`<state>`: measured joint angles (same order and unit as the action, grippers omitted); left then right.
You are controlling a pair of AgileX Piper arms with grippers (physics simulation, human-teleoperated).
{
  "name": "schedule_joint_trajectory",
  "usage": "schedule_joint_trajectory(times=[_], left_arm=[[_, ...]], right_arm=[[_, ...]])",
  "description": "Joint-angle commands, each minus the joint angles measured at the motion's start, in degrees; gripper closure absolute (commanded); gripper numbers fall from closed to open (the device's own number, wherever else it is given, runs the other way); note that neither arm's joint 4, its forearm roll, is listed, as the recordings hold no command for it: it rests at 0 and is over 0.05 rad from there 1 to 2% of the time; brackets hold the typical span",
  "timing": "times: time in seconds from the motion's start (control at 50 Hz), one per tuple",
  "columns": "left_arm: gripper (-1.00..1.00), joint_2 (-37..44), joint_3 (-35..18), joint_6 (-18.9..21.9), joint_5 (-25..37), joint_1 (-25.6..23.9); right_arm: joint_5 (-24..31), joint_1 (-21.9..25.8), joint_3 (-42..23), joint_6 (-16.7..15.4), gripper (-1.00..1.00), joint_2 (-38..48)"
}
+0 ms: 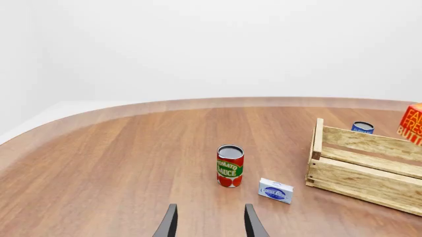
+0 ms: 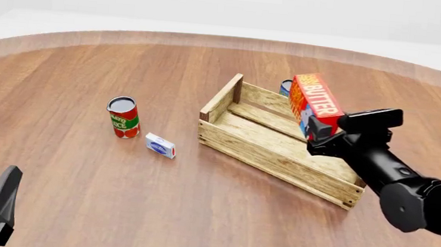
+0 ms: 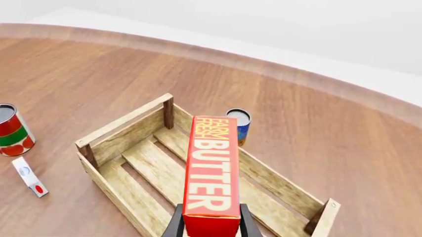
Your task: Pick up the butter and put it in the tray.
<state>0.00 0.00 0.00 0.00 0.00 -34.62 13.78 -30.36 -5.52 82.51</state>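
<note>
My right gripper (image 3: 209, 224) has its jaws clamped on the near end of the butter (image 2: 316, 102), and I'm holding the carton in the air above the tray (image 2: 270, 147), tilted, over the tray's 2 o'clock portion. The right wrist view shows the butter's lettered face running out over the slatted floor. A blue can (image 3: 238, 124) stands on the tabletop (image 2: 89, 64) just outside the tray's far wall. At the tray's 9 o'clock stand the tomato sauce can (image 2: 123, 117) and a small white-and-blue box (image 2: 159, 145). My left gripper (image 1: 209, 222) hovers low with its jaws apart, holding nothing.
</note>
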Motion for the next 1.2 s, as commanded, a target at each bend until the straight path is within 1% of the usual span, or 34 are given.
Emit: schedule_joint_trajectory(times=[0.02,0.42,1.2], left_arm=[[-1.0,0.0,0.0,0.0,0.0,0.0],[-1.0,0.0,0.0,0.0,0.0,0.0],[-1.0,0.0,0.0,0.0,0.0,0.0]], right_arm=[[-1.2,0.2,-1.5,1.2,1.0,1.3],[-2.4,0.3,-2.7,2.0,1.0,4.1],[-3.7,0.2,-4.8,2.6,1.0,9.2]])
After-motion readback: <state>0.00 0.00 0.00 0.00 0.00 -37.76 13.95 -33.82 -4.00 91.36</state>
